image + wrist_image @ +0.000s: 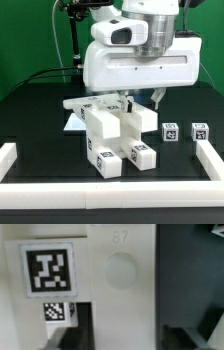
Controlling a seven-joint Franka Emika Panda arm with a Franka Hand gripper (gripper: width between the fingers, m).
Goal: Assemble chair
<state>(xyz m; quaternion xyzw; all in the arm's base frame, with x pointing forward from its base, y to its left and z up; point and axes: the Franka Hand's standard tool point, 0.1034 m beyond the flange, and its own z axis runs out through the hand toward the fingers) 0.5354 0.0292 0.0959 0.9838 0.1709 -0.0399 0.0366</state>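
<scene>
Exterior view only:
- Black table [40, 110], with long white border rails [110, 185] along its near edge and both sides.
- White arm [140, 60] hangs over the middle of the table.
- Claw [143, 99] is just above the chair [112, 135]. Its two fingers stand partly apart, with nothing seen held between them.
- The chair is a chunky stack of white slabs and bars at the centre of the table, with tags on its near faces.
- Two loose cubes [171, 131] [198, 130] sit side by side toward the exterior view's right, near the chair but not touching it. Each shows two tags.

Wrist view only:
- Close and blurred. A white chair part [120, 303] fills most of the frame, with bare table [190, 274] beside it.
- The part has a shallow oval recess [122, 272].
- Large square tag [50, 270] lies beside the recess, with a smaller tag [57, 311] on a lower piece.
- Raised number "67" [120, 235] is readable on the part. No other writing is legible.
- The claw's fingers show dark and blurred along the bottom.
</scene>
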